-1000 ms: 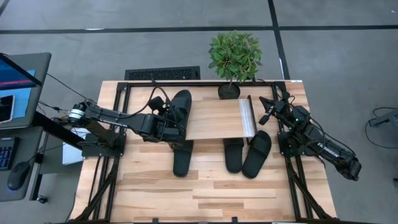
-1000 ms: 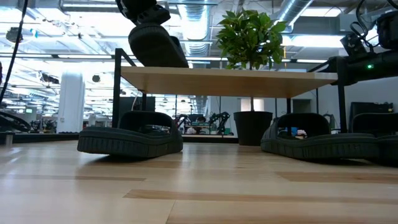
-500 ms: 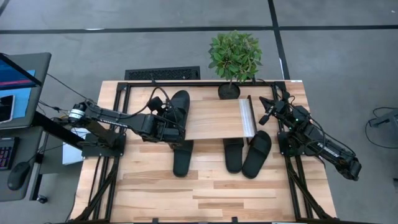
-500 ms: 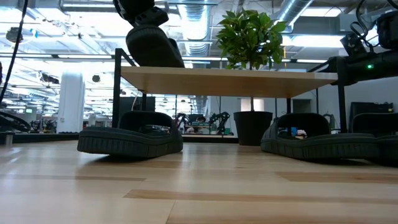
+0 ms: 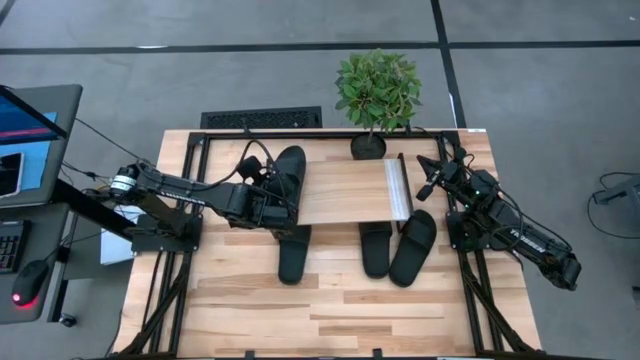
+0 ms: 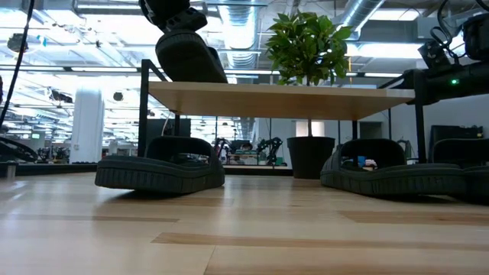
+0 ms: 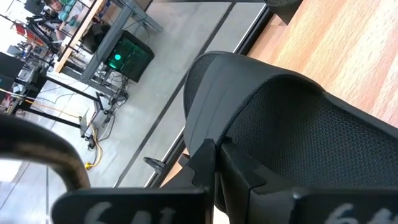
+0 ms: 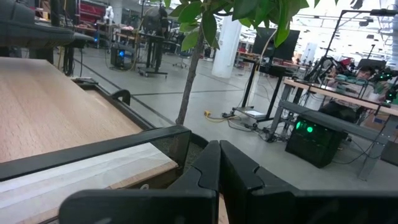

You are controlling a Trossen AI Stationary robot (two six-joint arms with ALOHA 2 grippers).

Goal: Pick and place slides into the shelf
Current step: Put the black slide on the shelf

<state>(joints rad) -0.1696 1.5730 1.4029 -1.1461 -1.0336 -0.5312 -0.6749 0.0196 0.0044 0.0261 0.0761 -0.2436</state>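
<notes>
Up front, we see bare counter [image 5: 330, 300] planks, then three slides lying on it, toes tucked under the shelf [image 5: 345, 190]: one on the left [image 5: 294, 252], a middle one [image 5: 375, 248] and, just beside it, a tilted right one [image 5: 414, 247]. From the low view the left slide [image 6: 160, 172] sits flat under the board's left end, the other two under the right end.

Next back, the left tool [image 5: 272, 205] is clamped shut on the fourth slide [image 5: 287, 178], gripping it at the shelf's left edge. That slide [image 6: 189, 57] is raised and tilted, its lower end at the shelf top; we can't tell if it touches. Its wrist view shows the closed fingers [image 7: 205, 165] pinching the strap.

The right tool [image 5: 425, 190] is shut, holding nothing, parked by the shelf's right end near the pale strip [image 5: 398, 188].

Farthest back, a potted plant [image 5: 377, 92] stands behind the shelf.
</notes>
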